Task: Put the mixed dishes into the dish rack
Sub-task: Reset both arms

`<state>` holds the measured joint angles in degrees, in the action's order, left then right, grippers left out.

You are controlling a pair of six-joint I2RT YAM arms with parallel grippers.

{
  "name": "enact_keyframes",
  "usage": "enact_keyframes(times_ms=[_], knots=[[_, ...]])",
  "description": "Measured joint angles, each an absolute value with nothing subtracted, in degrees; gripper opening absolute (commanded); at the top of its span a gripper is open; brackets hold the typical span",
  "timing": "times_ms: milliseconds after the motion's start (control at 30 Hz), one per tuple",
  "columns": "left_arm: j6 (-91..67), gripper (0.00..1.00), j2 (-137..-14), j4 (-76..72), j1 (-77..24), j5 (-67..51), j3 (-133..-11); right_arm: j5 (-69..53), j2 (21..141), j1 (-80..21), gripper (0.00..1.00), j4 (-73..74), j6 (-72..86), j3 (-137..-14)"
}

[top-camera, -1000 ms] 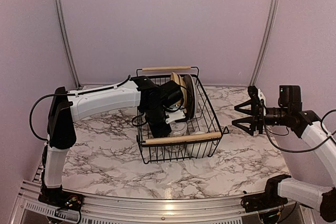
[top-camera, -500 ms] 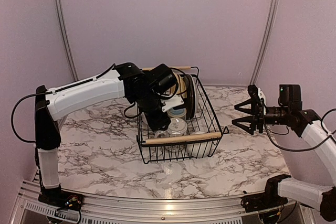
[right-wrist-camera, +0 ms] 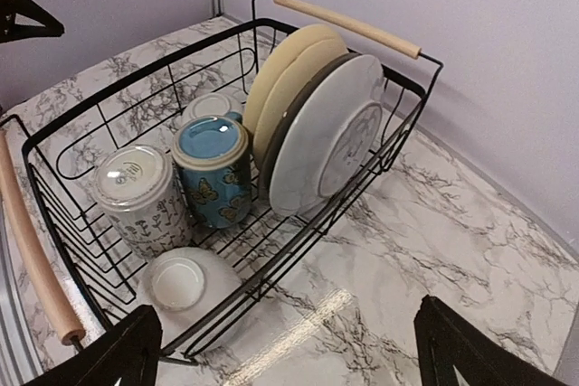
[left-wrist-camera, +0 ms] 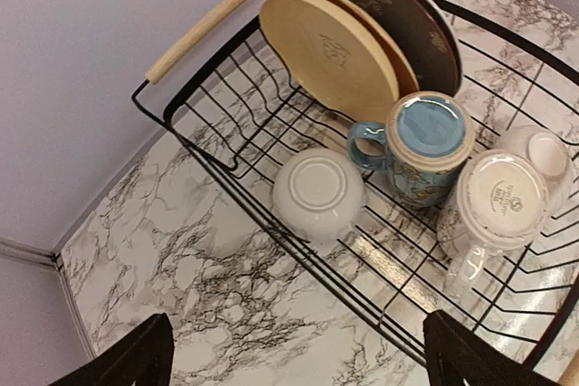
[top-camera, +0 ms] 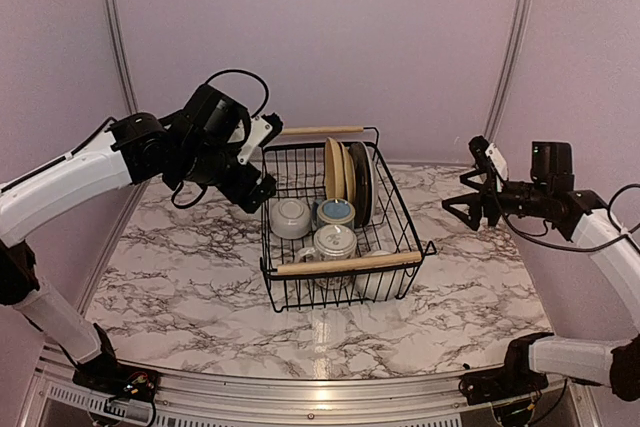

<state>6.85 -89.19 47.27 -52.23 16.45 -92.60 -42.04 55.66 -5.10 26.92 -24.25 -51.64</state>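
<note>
Every dish in view sits inside the dish rack (top-camera: 340,289), which stands mid-table (top-camera: 200,277); the plates (top-camera: 347,182) stand on edge in the far slots, leaning together so the wires keep them upright; the blue mug (left-wrist-camera: 421,146), the white mug (left-wrist-camera: 498,201), a white bowl (left-wrist-camera: 318,192) and a second bowl (right-wrist-camera: 185,282) rest mouth-down on the rack floor, likely so they drain. The left tool (top-camera: 262,159) hangs above the rack's left rim, spread wide and empty; the right tool (top-camera: 468,187) hovers well off to the right, also wide and empty. No dish shows outside the rack, so loading looks finished; the wooden handles (top-camera: 348,264) and the tall plates are what an arm reaching in would have to avoid.
</note>
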Motion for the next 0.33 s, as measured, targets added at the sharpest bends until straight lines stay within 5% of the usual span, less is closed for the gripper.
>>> enact_keyframes(times_ms=[333], knots=[[1.0,0.99,-70.0,18.3,-41.4,30.8,-59.5,-19.8,58.2,-4.5,0.99,15.7,-12.6,-54.1]])
